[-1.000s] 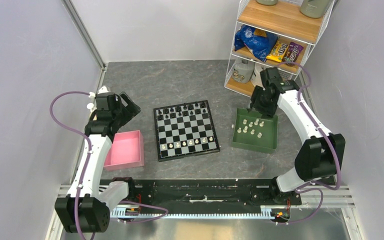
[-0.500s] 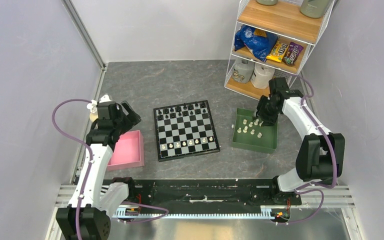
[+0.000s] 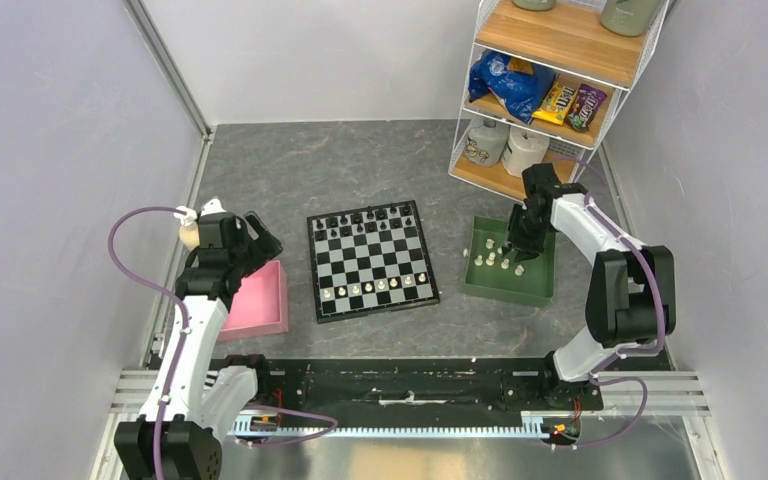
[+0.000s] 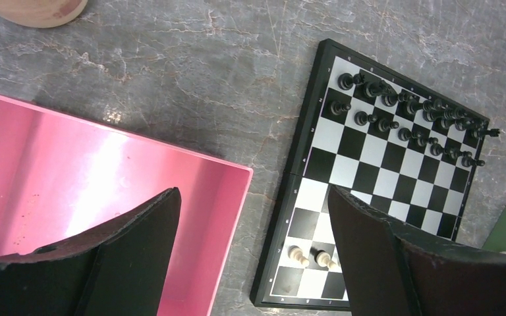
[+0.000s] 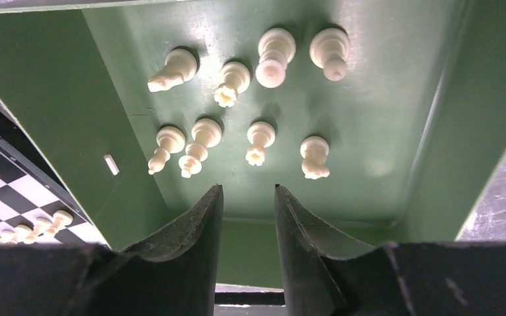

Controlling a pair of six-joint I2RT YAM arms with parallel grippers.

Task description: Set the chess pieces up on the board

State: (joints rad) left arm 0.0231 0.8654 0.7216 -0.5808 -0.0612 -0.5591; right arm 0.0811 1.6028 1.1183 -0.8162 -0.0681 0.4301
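Observation:
The board (image 3: 370, 258) lies mid-table, with black chess pieces (image 3: 365, 222) on its far rows and cream ones (image 3: 375, 286) in a row near the front. More cream pieces (image 3: 500, 258) lie in the green tray (image 3: 535, 285). My right gripper (image 3: 513, 245) is down inside that tray. In the right wrist view its jaws (image 5: 248, 188) stand a narrow gap apart with nothing between them. A cream piece (image 5: 258, 141) lies just ahead of the gap. My left gripper (image 4: 252, 192) hangs wide open and empty between the pink tray (image 4: 105, 171) and the board's edge (image 4: 303, 151).
The pink tray (image 3: 250, 300) left of the board holds nothing that I can see. A wire shelf rack (image 3: 550, 80) with snack bags and mugs stands at the back right, close behind the green tray. A round wooden object (image 4: 36, 10) sits by the left wall.
My right gripper has dropped from the tray's far edge into the green tray, and its jaws have narrowed. My left arm has drawn back a little towards the near side, still open.

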